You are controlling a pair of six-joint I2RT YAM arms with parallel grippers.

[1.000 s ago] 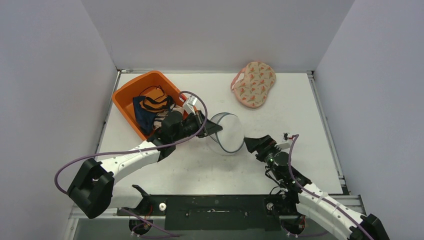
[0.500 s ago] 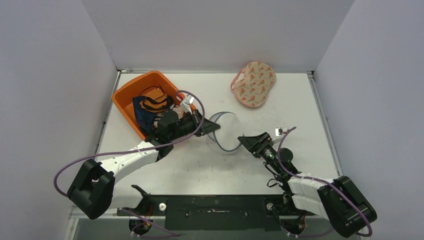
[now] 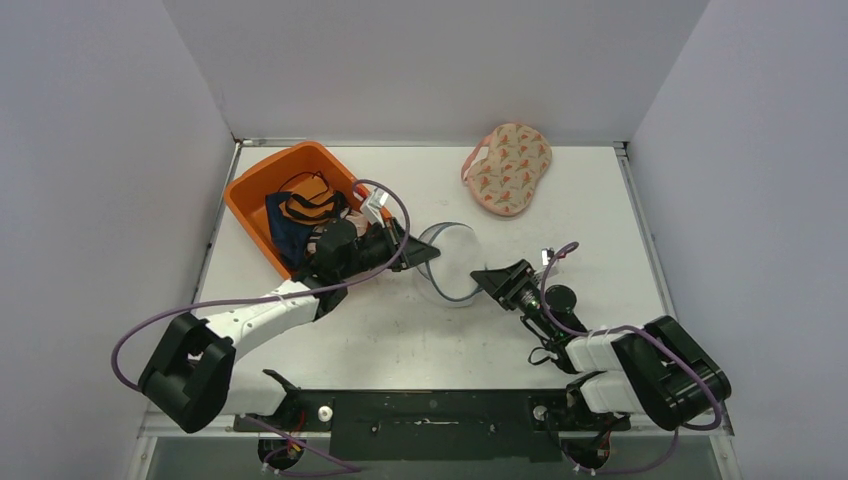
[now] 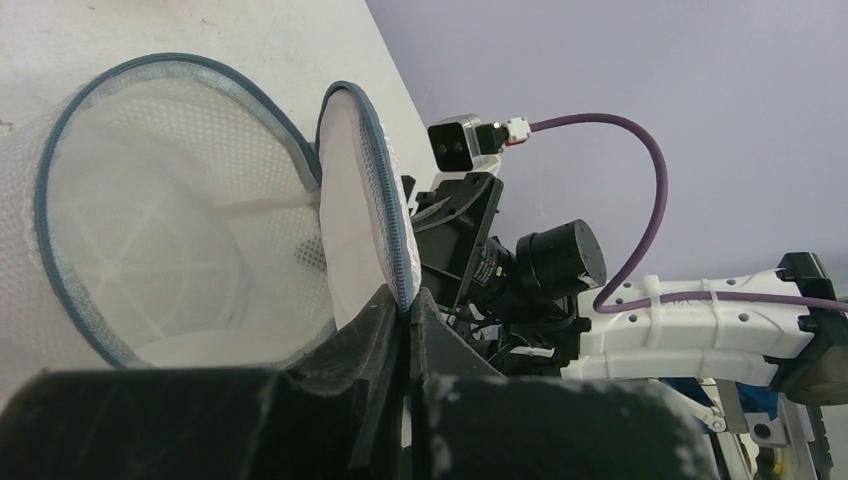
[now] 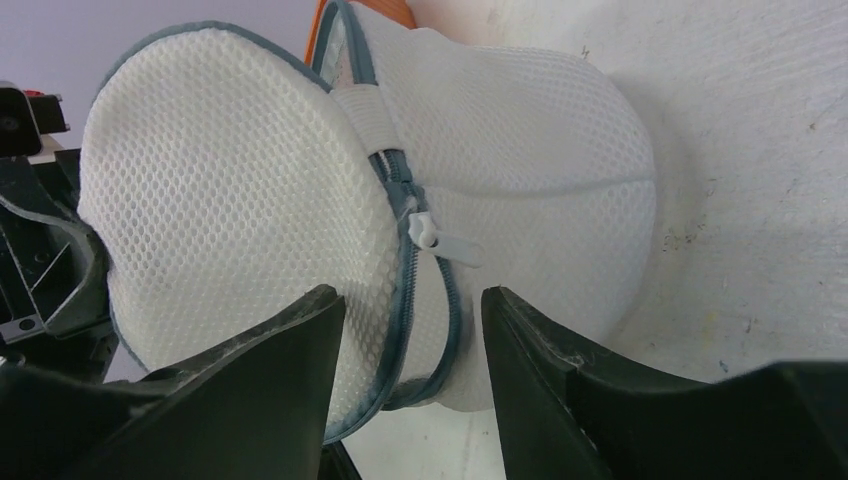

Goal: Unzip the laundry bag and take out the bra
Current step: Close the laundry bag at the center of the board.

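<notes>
- The laundry bag (image 3: 452, 262) stands upright in the middle of the table (image 3: 600, 220), between the two arms. Its round lid flap (image 5: 230, 200) stands swung away from the body, so I'd say the zip is already open most of the way round.
- The left gripper (image 4: 405, 302) has its jaws pinched together on the edge of that flap. That looks meant to keep the flap lifted and the mouth gaping. Through the mouth I see only bare mesh inside.
- The right gripper (image 5: 410, 310) reaches in from the near right with its jaws apart, straddling the zip seam. The zipper pull (image 5: 437, 238) sits just beyond the fingertips and is untouched. To me it looks lined up to take the pull or the seam.
- The bra (image 3: 507, 168), pink and patterned, lies on the table at the far right, well apart from the bag. The removal looks done.
- An orange bin (image 3: 262, 180) at the far left holds other garments (image 3: 300, 215), just beside the left arm.
</notes>
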